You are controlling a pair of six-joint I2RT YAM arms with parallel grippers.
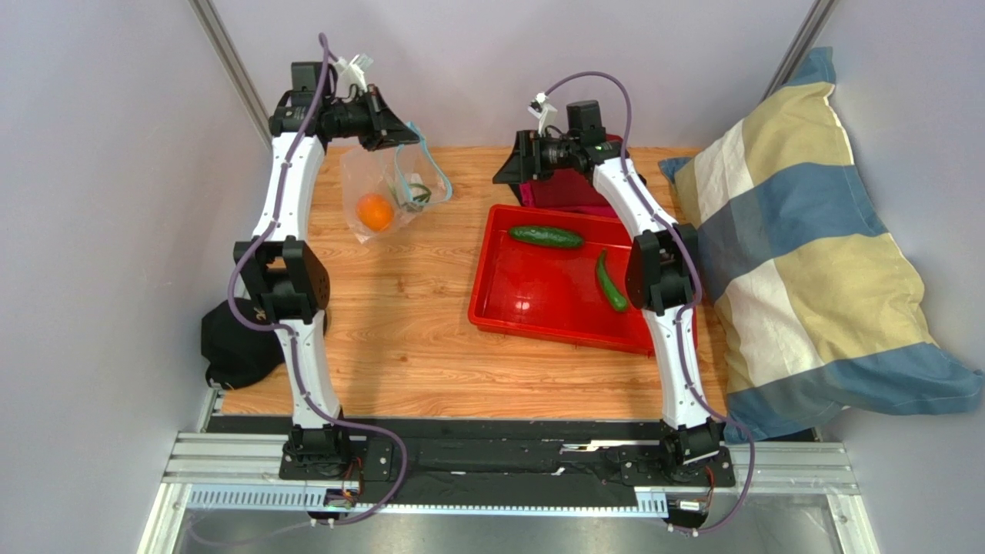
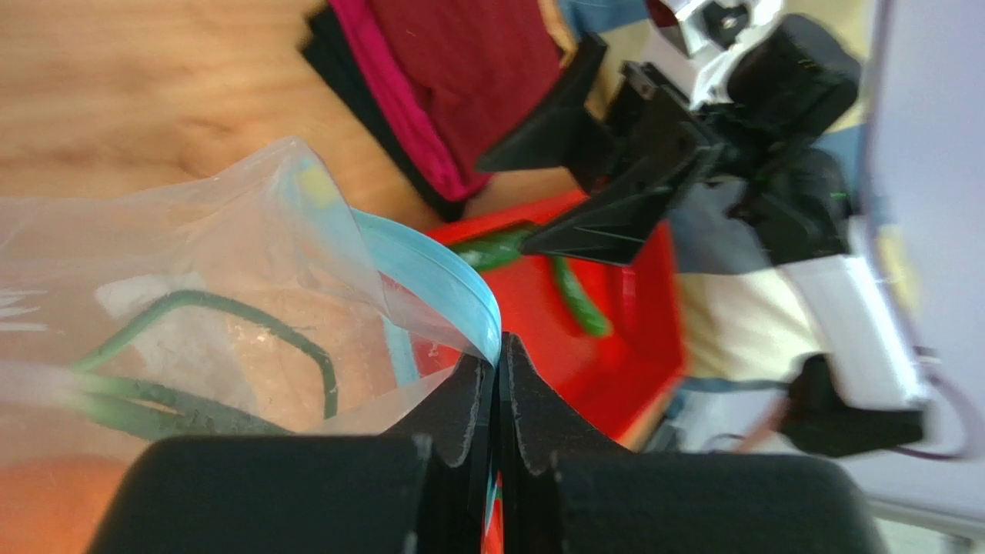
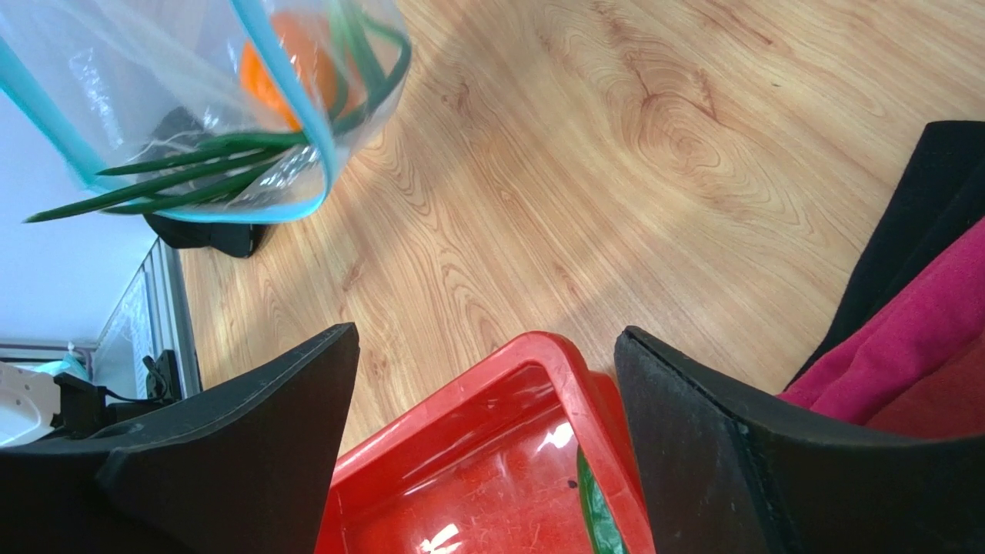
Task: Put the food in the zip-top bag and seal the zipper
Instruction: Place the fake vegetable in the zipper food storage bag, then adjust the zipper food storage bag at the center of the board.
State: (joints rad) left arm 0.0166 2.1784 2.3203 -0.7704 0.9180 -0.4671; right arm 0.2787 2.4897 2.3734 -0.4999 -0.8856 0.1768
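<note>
My left gripper [image 1: 399,136] is shut on the bluish zipper edge [image 2: 445,283] of the clear zip-top bag [image 1: 382,191] and holds it up at the back left. The orange fruit [image 1: 373,211] and the green onion [image 1: 419,194] are inside the bag; both also show in the right wrist view, the fruit [image 3: 289,58] and the onion [image 3: 197,173]. My right gripper [image 1: 517,165] is open and empty above the far left corner of the red tray [image 1: 497,309]. Two long green vegetables [image 1: 547,237] [image 1: 609,283] lie in the tray. The red chili and the dark round piece are not visible.
A striped pillow [image 1: 809,266] fills the right side. Magenta and black cloth [image 1: 567,191] lies behind the tray. A black object [image 1: 237,341] sits at the table's left edge by the left arm.
</note>
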